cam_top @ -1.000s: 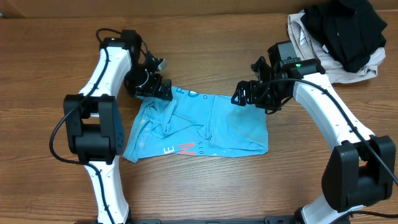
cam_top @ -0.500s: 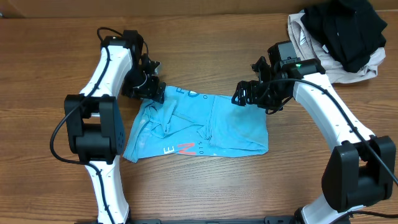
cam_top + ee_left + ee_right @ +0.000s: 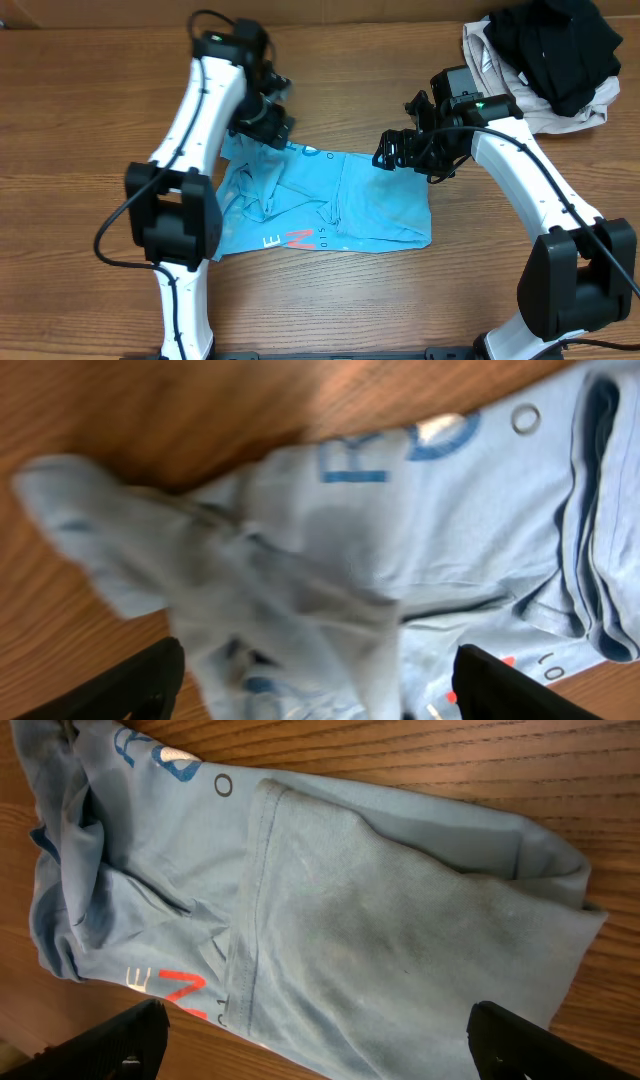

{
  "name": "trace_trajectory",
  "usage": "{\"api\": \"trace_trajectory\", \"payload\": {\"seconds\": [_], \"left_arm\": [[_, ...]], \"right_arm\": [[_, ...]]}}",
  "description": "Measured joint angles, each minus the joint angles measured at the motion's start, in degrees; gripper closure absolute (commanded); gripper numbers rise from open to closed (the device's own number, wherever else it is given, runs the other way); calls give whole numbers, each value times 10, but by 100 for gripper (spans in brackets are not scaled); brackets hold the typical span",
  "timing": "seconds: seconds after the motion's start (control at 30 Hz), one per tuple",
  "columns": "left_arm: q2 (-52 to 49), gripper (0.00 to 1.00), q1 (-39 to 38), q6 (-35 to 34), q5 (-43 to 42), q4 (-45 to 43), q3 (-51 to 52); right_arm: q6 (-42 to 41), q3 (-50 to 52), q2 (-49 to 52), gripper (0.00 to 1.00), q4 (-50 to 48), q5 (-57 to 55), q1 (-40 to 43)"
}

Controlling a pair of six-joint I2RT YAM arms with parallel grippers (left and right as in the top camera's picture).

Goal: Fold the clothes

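Observation:
The sky-blue t-shirt (image 3: 360, 205) lies crumpled on the wooden table, with red and white lettering near its front edge. My left gripper (image 3: 268, 128) is over the shirt's far left corner. In the left wrist view its fingers (image 3: 320, 690) are wide apart, with a blurred bunch of blue fabric (image 3: 300, 600) between them. My right gripper (image 3: 392, 152) hovers at the shirt's far edge, right of centre. It is open and empty above the flat right half of the shirt (image 3: 400, 910), its fingers (image 3: 315, 1045) spread wide.
A black garment (image 3: 555, 45) lies on a beige-grey garment (image 3: 570, 118) at the far right corner of the table (image 3: 80, 150). Bare wood surrounds the shirt on all sides.
My left arm has swung away from me and to the right, over the shirt's far left corner. The right arm has not moved.

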State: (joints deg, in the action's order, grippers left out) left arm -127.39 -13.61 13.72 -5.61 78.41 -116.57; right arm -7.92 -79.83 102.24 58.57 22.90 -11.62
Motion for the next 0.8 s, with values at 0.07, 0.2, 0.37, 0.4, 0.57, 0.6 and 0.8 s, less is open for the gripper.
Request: {"api": "trace_trajectory", "payload": {"seconds": [0.07, 0.2, 0.37, 0.4, 0.57, 0.6, 0.8], "left_arm": [[0, 20, -14, 0, 13, -9, 23], [0, 28, -16, 1, 28, -11, 54], [0, 28, -14, 0, 33, -26, 64], [0, 27, -14, 0, 33, -30, 66], [0, 28, -24, 0, 33, -40, 89], [0, 29, -28, 0, 33, -43, 94], [0, 64, -39, 2, 38, -47, 101]], "right_arm": [[0, 0, 0, 1, 1, 0, 0], [0, 0, 0, 1, 2, 0, 0], [0, 0, 0, 1, 0, 0, 0], [0, 0, 0, 1, 0, 0, 0], [0, 0, 0, 1, 0, 0, 0], [0, 0, 0, 1, 0, 0, 0], [0, 0, 0, 1, 0, 0, 0]]}}
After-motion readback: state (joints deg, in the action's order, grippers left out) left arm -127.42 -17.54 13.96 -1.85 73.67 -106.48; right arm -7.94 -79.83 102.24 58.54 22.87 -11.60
